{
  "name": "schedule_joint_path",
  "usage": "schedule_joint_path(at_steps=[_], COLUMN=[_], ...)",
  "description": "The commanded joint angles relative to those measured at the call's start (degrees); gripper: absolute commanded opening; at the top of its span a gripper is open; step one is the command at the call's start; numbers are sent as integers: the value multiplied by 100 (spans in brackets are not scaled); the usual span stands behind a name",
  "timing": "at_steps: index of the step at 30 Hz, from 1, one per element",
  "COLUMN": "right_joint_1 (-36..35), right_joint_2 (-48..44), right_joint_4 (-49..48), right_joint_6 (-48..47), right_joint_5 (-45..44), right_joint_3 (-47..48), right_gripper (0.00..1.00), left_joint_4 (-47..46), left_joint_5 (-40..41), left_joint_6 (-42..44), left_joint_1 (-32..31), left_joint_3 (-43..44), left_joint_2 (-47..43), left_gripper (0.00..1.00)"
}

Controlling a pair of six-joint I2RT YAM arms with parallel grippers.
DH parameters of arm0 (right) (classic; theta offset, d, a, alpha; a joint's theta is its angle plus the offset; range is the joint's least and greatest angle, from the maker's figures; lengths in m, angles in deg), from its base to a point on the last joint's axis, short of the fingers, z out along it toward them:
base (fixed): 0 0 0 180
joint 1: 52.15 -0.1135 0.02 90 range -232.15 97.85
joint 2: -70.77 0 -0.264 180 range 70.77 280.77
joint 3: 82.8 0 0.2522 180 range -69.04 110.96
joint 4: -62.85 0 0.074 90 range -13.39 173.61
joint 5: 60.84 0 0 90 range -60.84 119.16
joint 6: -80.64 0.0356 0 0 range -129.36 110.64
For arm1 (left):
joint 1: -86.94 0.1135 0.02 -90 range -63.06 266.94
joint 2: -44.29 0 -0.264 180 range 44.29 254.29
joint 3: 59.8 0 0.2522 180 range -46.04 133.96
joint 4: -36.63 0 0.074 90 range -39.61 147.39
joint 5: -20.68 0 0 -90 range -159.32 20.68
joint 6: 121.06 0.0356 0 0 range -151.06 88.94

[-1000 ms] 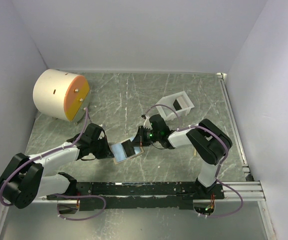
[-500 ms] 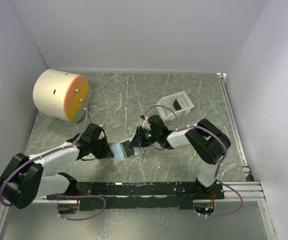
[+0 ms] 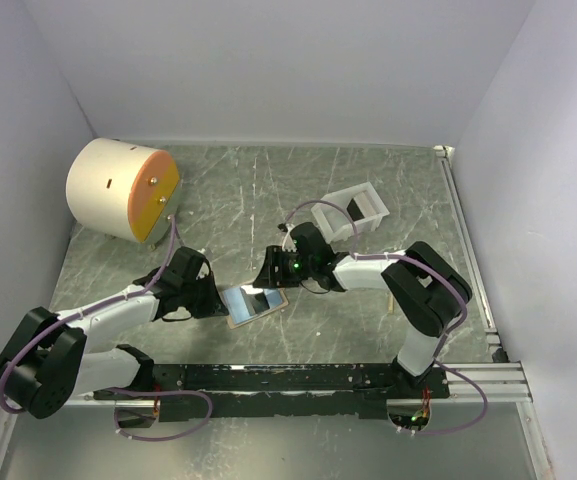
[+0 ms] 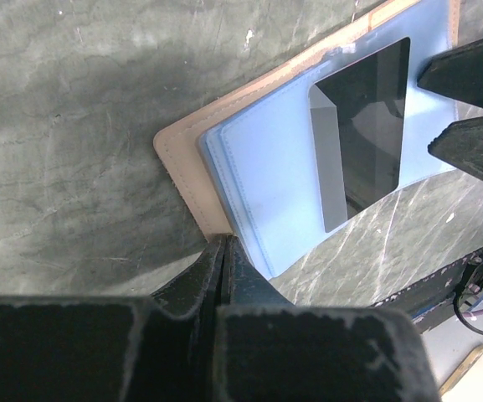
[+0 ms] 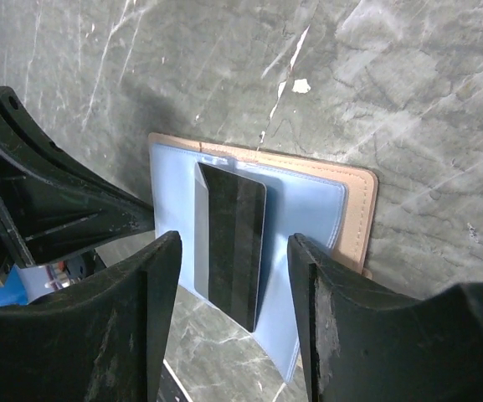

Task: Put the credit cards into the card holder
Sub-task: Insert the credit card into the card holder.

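Note:
The card holder (image 3: 255, 305) lies open on the table, tan outside (image 5: 362, 211) with pale blue pockets (image 4: 266, 180). One dark credit card (image 5: 233, 243) sits partly inside a blue pocket, its end sticking out (image 4: 362, 126). My left gripper (image 4: 223, 244) is shut on the tan corner of the card holder (image 3: 220, 300). My right gripper (image 5: 234, 251) hovers open just over the card, one finger on each side and touching nothing. Its fingers (image 4: 467, 75) also show at the right edge of the left wrist view.
A white box-like tray (image 3: 366, 203) with something dark inside stands behind the right gripper (image 3: 270, 270). A big cream cylinder with an orange face (image 3: 123, 188) lies at the back left. Walls close the table on three sides.
My right gripper has opened and let go of the card. The card stays in the pocket. The left arm has not moved.

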State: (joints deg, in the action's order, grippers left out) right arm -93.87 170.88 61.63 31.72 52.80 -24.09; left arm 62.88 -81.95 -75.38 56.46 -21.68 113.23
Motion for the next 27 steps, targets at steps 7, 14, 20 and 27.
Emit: schedule_joint_path(at_steps=[7,14,20,27], right_joint_1=[-219,-381,-521,-716], right_joint_2=[114,276,306,325], right_joint_4=[172,43,-135,-90], right_joint_6=[-12,116,266,366], right_joint_5=[-47,65,158,51], right_joint_3=[62,171,196,256], right_gripper=[53,52,50,49], left_joint_4=[146,128,105,122], left_joint_5=[300,287,295,304], left_joint_6=[46,47,11,10], left_joint_1=[-26,-24,-26,-28], left_joint_3=[-71,-58,-104,-93], left_joint_2=[16,51,6,1], left_gripper=[7,7,7,7])
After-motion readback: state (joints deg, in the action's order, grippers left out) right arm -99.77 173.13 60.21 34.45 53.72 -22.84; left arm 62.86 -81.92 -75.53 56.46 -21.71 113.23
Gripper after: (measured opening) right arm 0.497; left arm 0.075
